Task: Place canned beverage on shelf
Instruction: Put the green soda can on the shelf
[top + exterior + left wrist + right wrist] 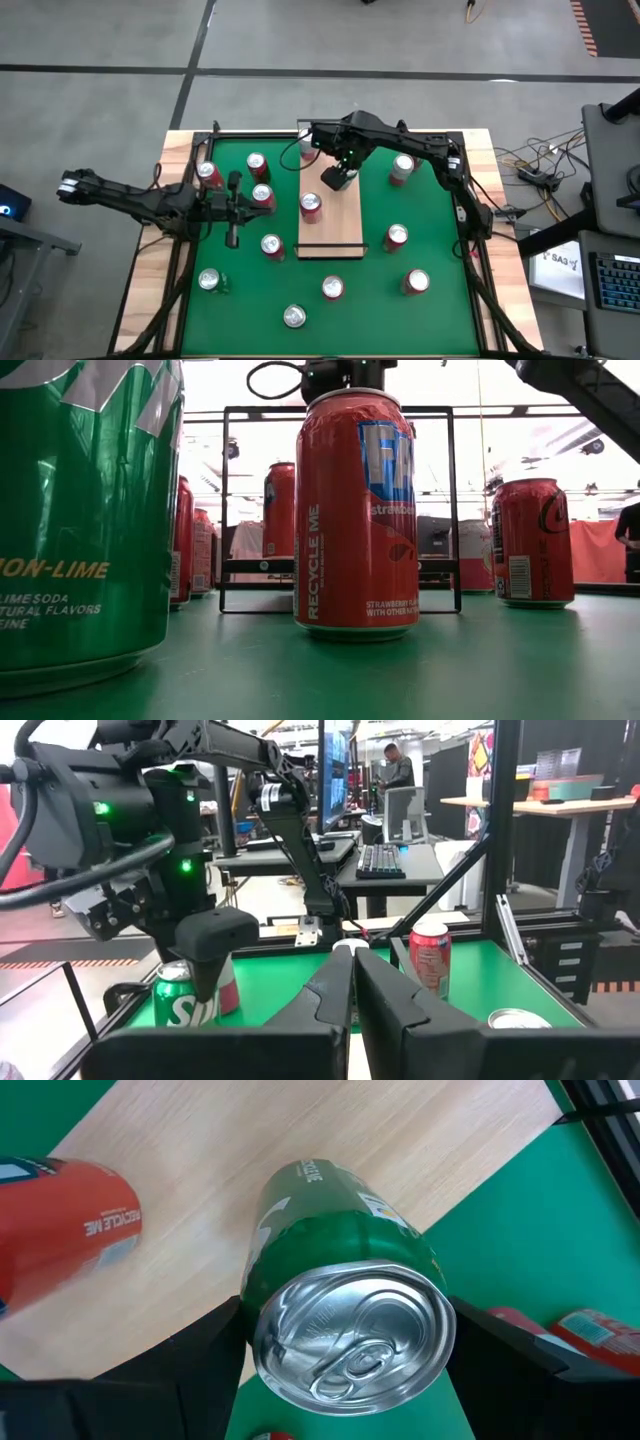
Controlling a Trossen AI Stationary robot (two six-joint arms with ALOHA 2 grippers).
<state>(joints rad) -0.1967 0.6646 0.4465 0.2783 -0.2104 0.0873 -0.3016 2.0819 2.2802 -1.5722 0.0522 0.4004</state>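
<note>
Green matting [440, 310] covers the table inside a pale wooden border [150, 290], and the shelf [342, 225], a long pale wood-grain board with black rails at its short ends, lies at the middle of the mat. One red can [311, 204] stands on the board near its left edge.

Over the far part of the shelf the right gripper [337, 178] holds a green can [345, 1330], its jaws clamped on the can's sides. The right wrist view shows the silver top and pull tab, the wood grain below, and white lettering on the green side too small to read; the red can [60, 1220] lying across that view's edge reads "RECYCLE ME". In the left wrist view the held green can [178, 1000] shows large white letters, only partly visible, with the right gripper's finger [212, 945] against it.

The left gripper [232, 208] waits over the mat left of the shelf, jaws together.

Other red cans stand scattered on the mat. In the low view the nearest red can [355, 510] reads "RECYCLE ME" and "STRAWBERRY FLAVOR", and a big green can [85, 510] at the side reads "LIME SODA" and "NATURAL FLAVORS".
</note>
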